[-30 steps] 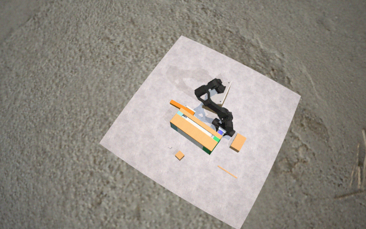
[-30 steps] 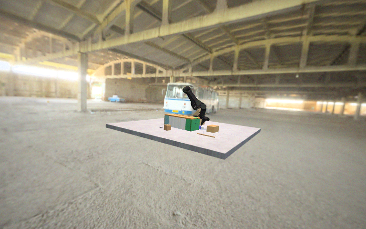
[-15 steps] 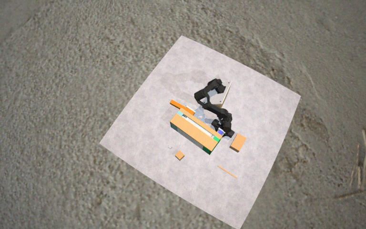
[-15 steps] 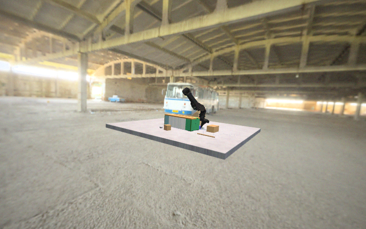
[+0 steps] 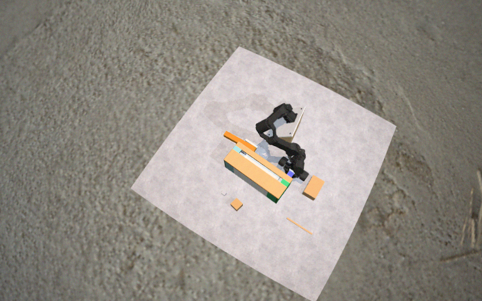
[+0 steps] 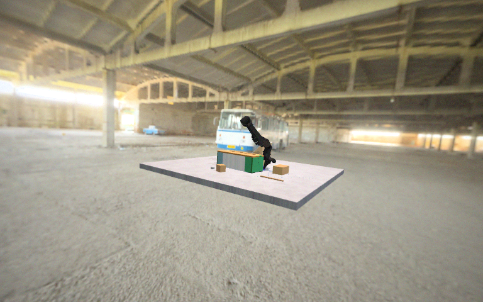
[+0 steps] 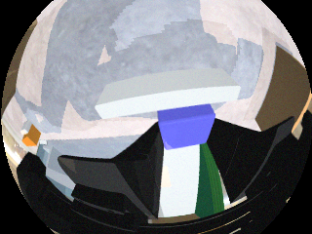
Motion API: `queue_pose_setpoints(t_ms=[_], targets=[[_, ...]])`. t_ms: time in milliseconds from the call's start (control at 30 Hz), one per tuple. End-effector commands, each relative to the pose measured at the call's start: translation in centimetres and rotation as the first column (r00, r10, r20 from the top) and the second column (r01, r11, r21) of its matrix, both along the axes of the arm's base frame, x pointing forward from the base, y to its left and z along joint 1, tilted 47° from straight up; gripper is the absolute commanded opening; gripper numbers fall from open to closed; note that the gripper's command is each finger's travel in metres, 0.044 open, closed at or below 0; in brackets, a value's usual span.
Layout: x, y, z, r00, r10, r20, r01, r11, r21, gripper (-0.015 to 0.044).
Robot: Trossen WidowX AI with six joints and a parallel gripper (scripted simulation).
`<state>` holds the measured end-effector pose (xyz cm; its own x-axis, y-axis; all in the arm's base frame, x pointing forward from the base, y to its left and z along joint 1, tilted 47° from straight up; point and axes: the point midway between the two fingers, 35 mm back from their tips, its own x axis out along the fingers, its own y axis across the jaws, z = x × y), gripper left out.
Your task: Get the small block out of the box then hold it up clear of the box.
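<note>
The small blue block lies on the table, just outside the green end of the box. The box has an orange top and a clear front with a white shelf behind it. My gripper is down at table level beside that end. In the wrist view its dark fingers press against both sides of the blue block. The arm hides the block in the exterior view.
An orange block lies close to the right of my gripper. A small orange cube and a thin stick lie in front of the box. An orange bar lies behind it.
</note>
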<state>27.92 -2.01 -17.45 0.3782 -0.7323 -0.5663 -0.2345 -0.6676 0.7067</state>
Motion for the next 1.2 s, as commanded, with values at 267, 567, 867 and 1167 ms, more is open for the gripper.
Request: queue_pose_setpoints(t_ms=[267, 567, 867, 1167], targets=[[0.3, 3.3, 2.7, 1.0, 0.001, -0.001, -0.001, 1.0, 0.012, 0.0], [0.1, 5.0, 4.7, 1.0, 0.022, -0.016, -0.022, 1.0, 0.008, 0.0], [-0.7, 7.4, 7.3, 0.973, 0.176, -0.149, -0.173, 0.984, 0.032, 0.0], [-2.2, 9.5, 9.8, 0.904, 0.331, -0.27, -0.325, 0.943, 0.07, 0.0]])
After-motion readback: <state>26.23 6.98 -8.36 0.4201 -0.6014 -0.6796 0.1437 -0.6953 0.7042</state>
